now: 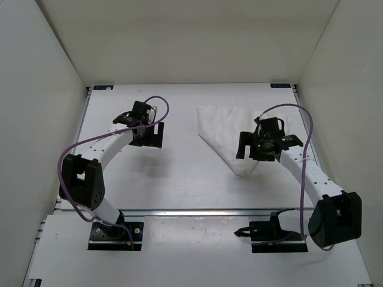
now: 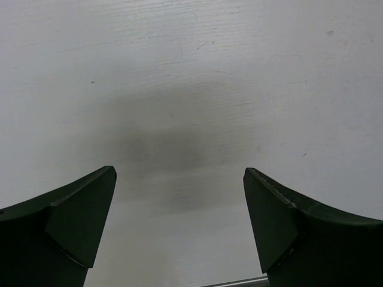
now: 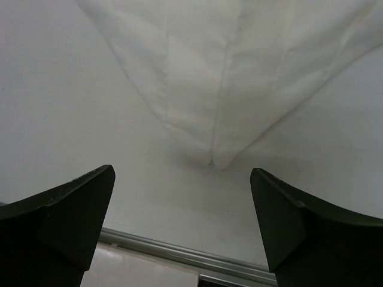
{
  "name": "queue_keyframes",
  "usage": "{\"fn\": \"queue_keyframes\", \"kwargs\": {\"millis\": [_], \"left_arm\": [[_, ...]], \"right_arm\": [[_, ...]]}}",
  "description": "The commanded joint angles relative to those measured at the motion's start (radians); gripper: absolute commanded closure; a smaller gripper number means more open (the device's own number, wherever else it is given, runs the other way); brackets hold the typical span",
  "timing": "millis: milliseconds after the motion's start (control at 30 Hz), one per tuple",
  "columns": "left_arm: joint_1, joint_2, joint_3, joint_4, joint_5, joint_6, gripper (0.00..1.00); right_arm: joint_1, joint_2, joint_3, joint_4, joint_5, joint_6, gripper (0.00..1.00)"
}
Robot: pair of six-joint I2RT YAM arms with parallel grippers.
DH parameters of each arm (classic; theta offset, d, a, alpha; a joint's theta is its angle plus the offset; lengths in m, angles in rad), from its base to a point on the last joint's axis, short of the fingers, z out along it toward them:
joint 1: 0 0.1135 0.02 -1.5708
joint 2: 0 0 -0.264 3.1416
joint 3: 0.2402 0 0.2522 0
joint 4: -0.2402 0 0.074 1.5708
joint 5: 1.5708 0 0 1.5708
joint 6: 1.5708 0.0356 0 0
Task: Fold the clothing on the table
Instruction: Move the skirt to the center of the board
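clothing [image 1: 224, 134] lies as a flat triangle on table [image 1: 179, 173], seemingly part-folded; more folds likely remain | left gripper [image 2: 178, 171] spread wide, empty, well apart from it | right gripper [image 3: 182, 170] spread wide, empty, facing its tip

Clothing [image 1: 222, 130] on right half of table [image 1: 179, 185]; right hand [image 1: 259, 153] above its near-right edge; left hand [image 1: 148, 138] well apart, over left half.

The clothing [image 1: 229, 133] is thin white fabric with faint crease lines, lying flat in a triangle shape. It lies on the right half of the white table [image 1: 179, 173], wide side near the far edge, tip [image 3: 218, 160] pointing to the near edge.
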Motion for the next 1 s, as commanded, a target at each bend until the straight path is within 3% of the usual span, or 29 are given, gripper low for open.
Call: {"fn": "queue_keyframes", "kwargs": {"millis": [0,267,700,933,967], "left_arm": [[0.002,-0.032,0.022,0.007,0.004,0.006,0.01],[0.015,-0.062,0.002,0.012,0.004,0.026,0.01],[0.022,-0.095,-0.039,0.009,-0.020,0.029,0.02],[0.056,-0.119,-0.031,0.004,0.007,0.021,0.02],[0.058,-0.128,-0.031,0.003,0.004,0.020,0.01]], "right_arm": [[0.033,0.023,-0.050,0.042,-0.053,0.051,0.07],[0.124,0.141,-0.055,0.048,0.053,0.011,0.07],[0.015,0.160,-0.099,0.105,0.028,-0.046,0.24],[0.025,0.183,-0.159,0.186,0.016,-0.038,0.32],[0.029,0.188,-0.167,0.184,0.013,-0.034,0.37]]}}
